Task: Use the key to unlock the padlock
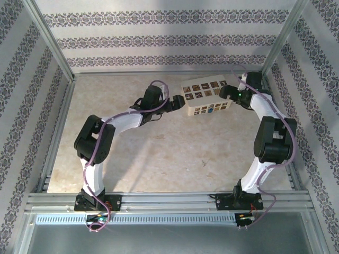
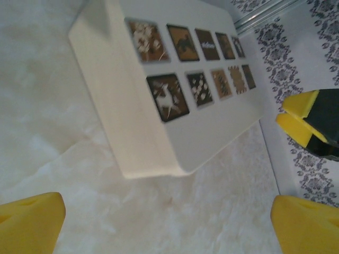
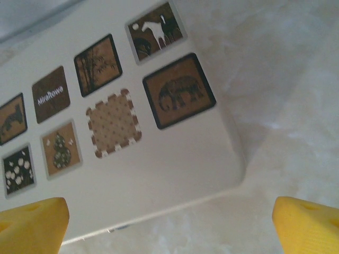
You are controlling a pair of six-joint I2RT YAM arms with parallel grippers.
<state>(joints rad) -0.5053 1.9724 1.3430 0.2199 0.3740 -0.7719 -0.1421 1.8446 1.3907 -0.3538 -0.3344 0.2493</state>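
A cream box (image 1: 205,97) with dark patterned squares lies at the back of the table. My left gripper (image 1: 177,103) stands open just off its left end, and the left wrist view has the box (image 2: 159,106) ahead of the open left gripper (image 2: 168,225). At the box's right end my right gripper (image 1: 226,91) is open too, with the box's corner (image 3: 159,159) between its spread yellow fingers (image 3: 32,222). A small blue sliver with a silvery glint (image 3: 121,228) pokes out under the box's edge, probably the padlock. The key is out of view.
Patterned walls and metal rails (image 1: 69,79) close the table in on three sides. Bare marbled tabletop (image 1: 175,153) stretches between the box and the arm bases. The right gripper's yellow fingers (image 2: 299,114) show beyond the box's far end.
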